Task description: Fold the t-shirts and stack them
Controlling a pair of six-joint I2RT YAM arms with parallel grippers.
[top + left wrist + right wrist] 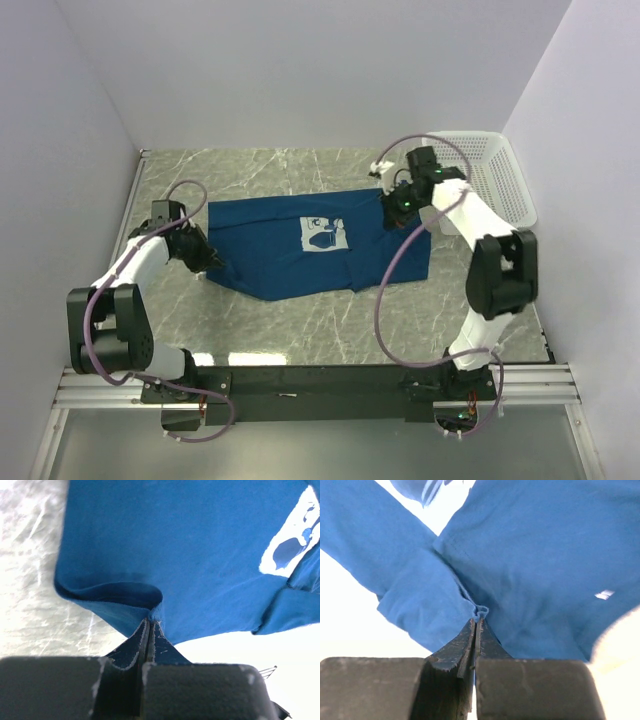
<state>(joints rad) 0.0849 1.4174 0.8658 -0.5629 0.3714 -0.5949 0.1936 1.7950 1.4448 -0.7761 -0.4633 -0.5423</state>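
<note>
One dark blue t-shirt (300, 250) lies spread across the middle of the table, its white square print (324, 234) facing up. My left gripper (214, 261) is shut on the shirt's lower left edge; in the left wrist view the cloth (165, 550) bunches at the closed tips (151, 622). My right gripper (388, 206) is shut on the shirt's upper right part, near a sleeve seam; the right wrist view shows a pinch of fabric (530, 570) at the closed tips (477, 621). The print also shows in the left wrist view (292, 535).
A white plastic mesh basket (495, 180) stands at the back right by the wall. The marbled tabletop (300, 330) lies bare in front of the shirt. Walls close the left, back and right sides.
</note>
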